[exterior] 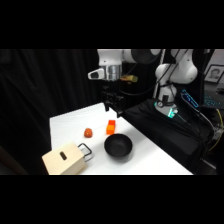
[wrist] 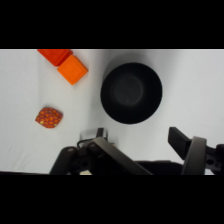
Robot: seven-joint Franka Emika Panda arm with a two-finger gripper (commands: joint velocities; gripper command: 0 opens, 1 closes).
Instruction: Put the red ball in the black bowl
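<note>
Small rounded red-orange ball [wrist: 49, 117] lying on the white desk [wrist: 200, 90], off to the left of the fingers [wrist: 142, 137] in the wrist view, clear of them and untouched. Round, shallow matte black bowl [wrist: 131, 93] just ahead of the fingers, empty. Boxy orange block [wrist: 73, 69] above the ball, with a redder piece [wrist: 54, 54] touching it at the top edge. In the side view, tan wooden box [exterior: 63, 159] with a wire handle [exterior: 85, 149] left of the bowl. Fingers spread apart, gripping nothing, raised above the desk
</note>
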